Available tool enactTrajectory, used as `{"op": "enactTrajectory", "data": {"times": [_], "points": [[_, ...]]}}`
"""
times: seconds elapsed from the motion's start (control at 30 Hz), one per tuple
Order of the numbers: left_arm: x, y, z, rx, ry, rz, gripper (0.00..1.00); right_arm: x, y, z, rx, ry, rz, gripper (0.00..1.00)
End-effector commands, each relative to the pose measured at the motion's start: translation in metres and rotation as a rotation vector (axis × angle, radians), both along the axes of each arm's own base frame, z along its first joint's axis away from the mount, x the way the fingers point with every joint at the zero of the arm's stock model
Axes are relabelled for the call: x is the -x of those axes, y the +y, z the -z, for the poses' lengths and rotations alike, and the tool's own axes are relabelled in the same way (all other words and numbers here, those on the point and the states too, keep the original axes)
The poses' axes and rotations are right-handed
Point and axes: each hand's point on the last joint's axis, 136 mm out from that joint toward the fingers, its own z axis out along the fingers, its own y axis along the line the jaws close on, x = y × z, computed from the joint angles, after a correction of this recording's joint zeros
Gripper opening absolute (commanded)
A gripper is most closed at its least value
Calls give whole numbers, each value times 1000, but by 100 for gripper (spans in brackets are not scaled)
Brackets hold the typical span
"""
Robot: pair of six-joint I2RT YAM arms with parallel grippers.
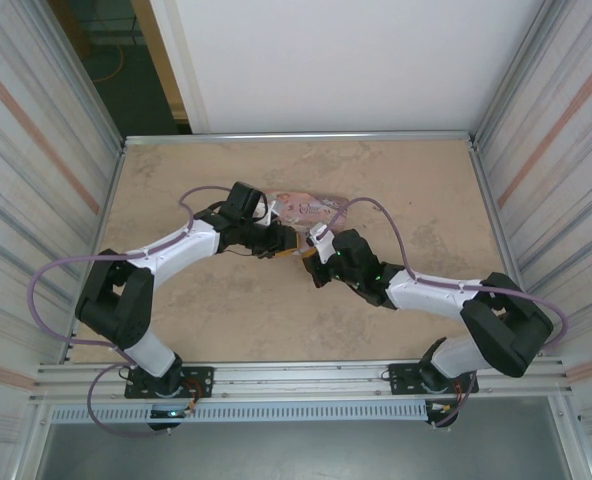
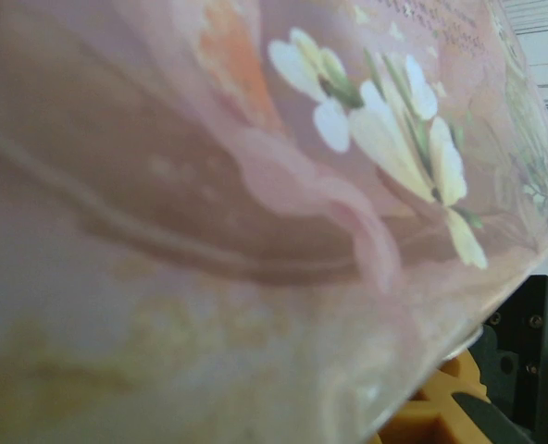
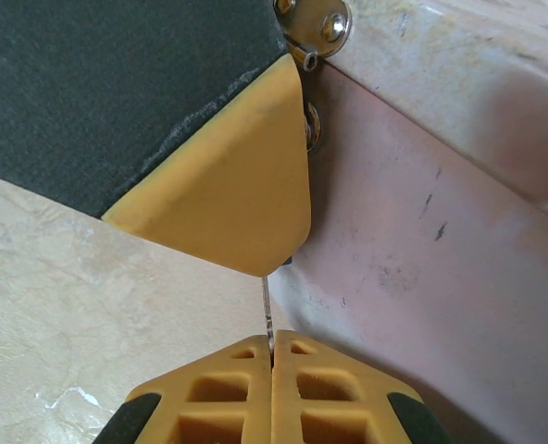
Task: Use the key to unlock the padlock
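The right tool (image 3: 271, 350), clamped on the key (image 3: 267, 310), aims its shaft straight ahead to where the padlock likely sits behind the left tool (image 1: 282, 241), whose grip I cannot tell.

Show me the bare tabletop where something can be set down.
Free: the far-right patch between the tin and the right wall, the far-left corner, and the near strip along the rail. Crowded: mid-table, where the left end effector and right end effector meet beside the tin.
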Motion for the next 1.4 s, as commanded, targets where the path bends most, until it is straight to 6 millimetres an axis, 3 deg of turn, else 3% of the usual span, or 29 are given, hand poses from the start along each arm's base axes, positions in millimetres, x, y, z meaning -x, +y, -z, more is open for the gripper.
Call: {"op": "enactTrajectory", "data": {"times": [0.0,1.37], "points": [[1,-10,-34,86,-78,44,0,-9,10,-19,-49,-42,-13,0],[2,-9,-30,86,-69,38,0,-6,8,-33,-159,-44,-23,0]]}}
